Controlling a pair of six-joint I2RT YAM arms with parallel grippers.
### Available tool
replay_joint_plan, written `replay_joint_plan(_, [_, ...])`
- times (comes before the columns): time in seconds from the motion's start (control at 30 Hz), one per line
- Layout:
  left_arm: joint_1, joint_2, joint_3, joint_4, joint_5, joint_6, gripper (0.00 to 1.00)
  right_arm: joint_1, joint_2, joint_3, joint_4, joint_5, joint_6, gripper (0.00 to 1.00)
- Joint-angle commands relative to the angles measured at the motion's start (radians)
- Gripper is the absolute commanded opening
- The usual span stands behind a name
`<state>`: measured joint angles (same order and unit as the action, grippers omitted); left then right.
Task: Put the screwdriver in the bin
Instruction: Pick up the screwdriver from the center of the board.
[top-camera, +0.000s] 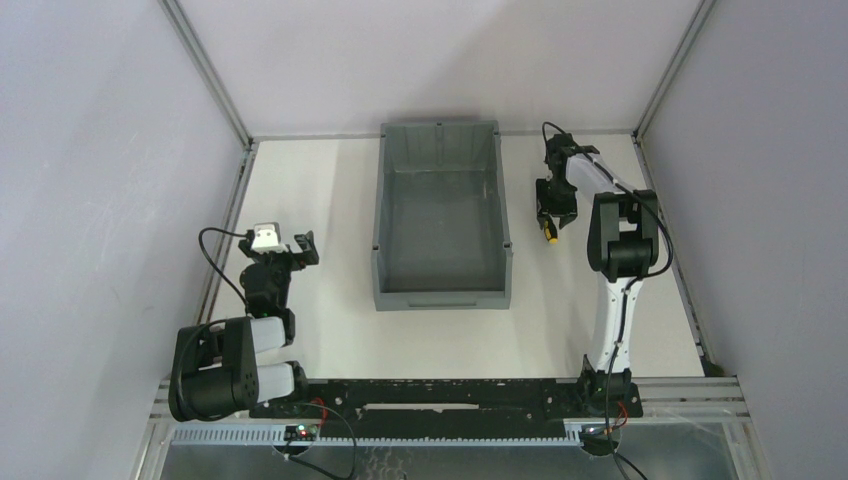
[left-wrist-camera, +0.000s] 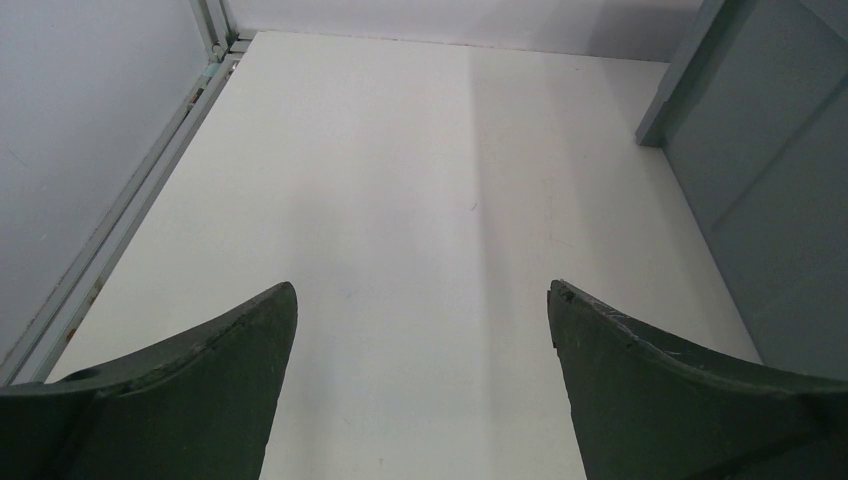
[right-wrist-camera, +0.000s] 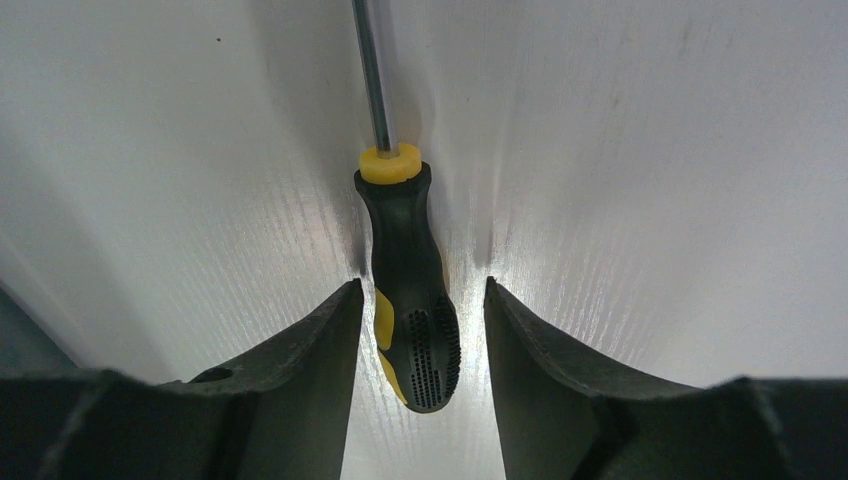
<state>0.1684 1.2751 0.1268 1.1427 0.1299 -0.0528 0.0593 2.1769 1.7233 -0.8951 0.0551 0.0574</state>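
Observation:
The screwdriver (right-wrist-camera: 403, 250), with a black-and-yellow handle and a thin metal shaft, lies on the white table to the right of the bin; its handle end shows in the top view (top-camera: 549, 238). My right gripper (right-wrist-camera: 422, 285) is low over it. Its fingers (right-wrist-camera: 310, 370) straddle the handle with a small gap on each side, so it is open; it also shows in the top view (top-camera: 556, 214). The grey bin (top-camera: 441, 296) stands empty at the table's middle. My left gripper (left-wrist-camera: 422, 290) is open and empty, left of the bin (left-wrist-camera: 770, 200).
Metal frame rails (top-camera: 228, 225) run along the table's left and right edges, with grey walls behind. The right arm's elbow (top-camera: 622, 235) stands close to the right of the screwdriver. White tabletop (left-wrist-camera: 400, 170) lies between the left gripper (top-camera: 290, 250) and the bin.

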Motion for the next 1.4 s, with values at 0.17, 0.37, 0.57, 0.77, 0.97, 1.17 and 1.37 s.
replay_joint_plan(0.17, [-0.004,-0.011,0.014,0.026,-0.011,0.013,1.00,0.001,0.028,0.004,0.013,0.016,0.007,0.44])
replay_joint_plan(0.37, [-0.004,-0.011,0.013,0.027,-0.012,0.014,1.00,0.000,0.033,0.007,0.014,0.014,0.002,0.31])
replay_joint_plan(0.57, [-0.005,-0.013,0.013,0.027,-0.012,0.014,1.00,-0.002,0.022,0.014,0.003,0.002,0.001,0.19])
replay_joint_plan(0.77, [-0.004,-0.011,0.013,0.026,-0.012,0.014,1.00,-0.009,-0.014,0.039,-0.020,-0.044,0.006,0.18])
replay_joint_plan(0.97, [-0.004,-0.011,0.013,0.026,-0.012,0.014,1.00,-0.033,-0.046,0.054,-0.032,-0.194,0.040,0.15])
replay_joint_plan(1.17, [-0.004,-0.011,0.013,0.027,-0.012,0.013,1.00,-0.051,-0.065,0.047,-0.035,-0.313,0.072,0.15])
replay_joint_plan(1.37, [-0.003,-0.011,0.013,0.026,-0.012,0.014,1.00,-0.115,-0.091,0.047,-0.013,-0.514,0.155,0.15])
